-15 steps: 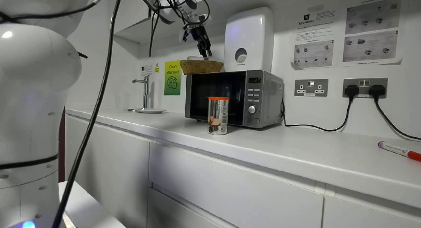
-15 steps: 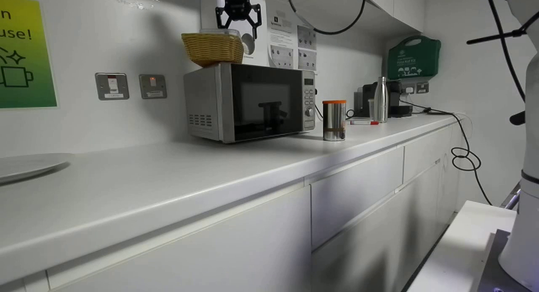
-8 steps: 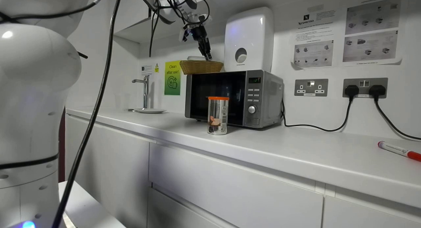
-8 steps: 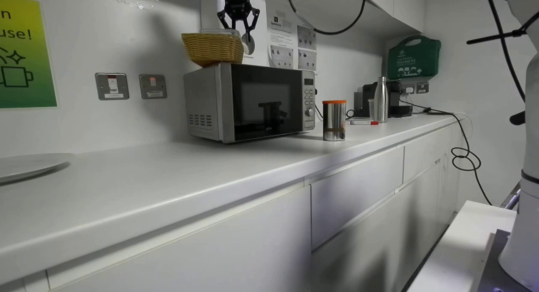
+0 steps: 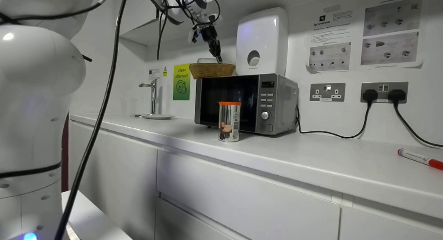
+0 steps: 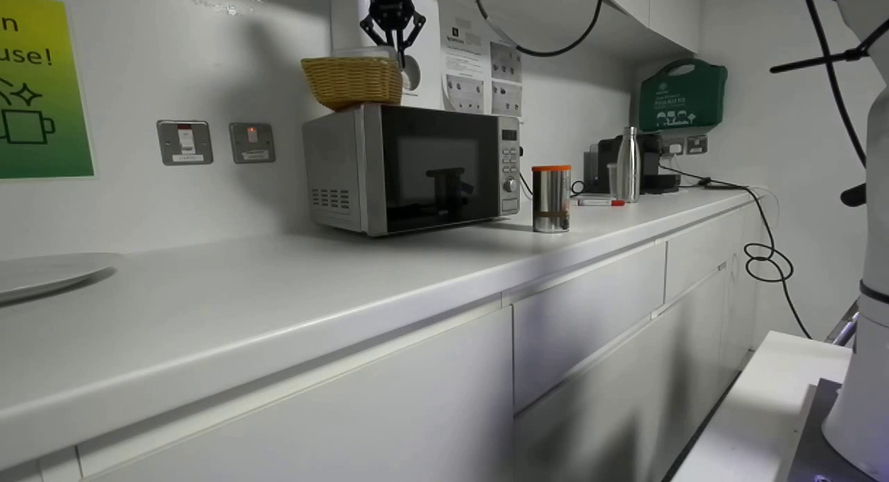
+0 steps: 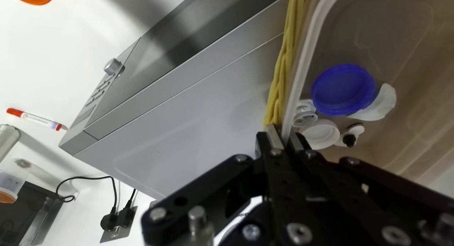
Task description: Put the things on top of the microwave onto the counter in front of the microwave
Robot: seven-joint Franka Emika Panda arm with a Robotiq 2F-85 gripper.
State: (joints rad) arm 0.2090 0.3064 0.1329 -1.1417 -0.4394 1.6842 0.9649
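- White kitchenette wall (image 6: 173, 65), by which the white counter (image 6: 278, 287) is backed.
- Wicker basket (image 6: 353, 85) set on top of the microwave (image 6: 337, 159); clear plastic tub (image 7: 308, 54) nested in it, blue lid (image 7: 343, 90) and white caps (image 7: 321, 134) inside.
- Gripper (image 7: 286, 138) closed right down, tub's rim seen pinched; whether basket's wicker is caught as well cannot be told.
- Step in hand judged to be the grasp; lift not yet made.
- Level raise called for next, then lowering onto the counter, clear of the orange-lidded metallic canister (image 6: 551, 201).
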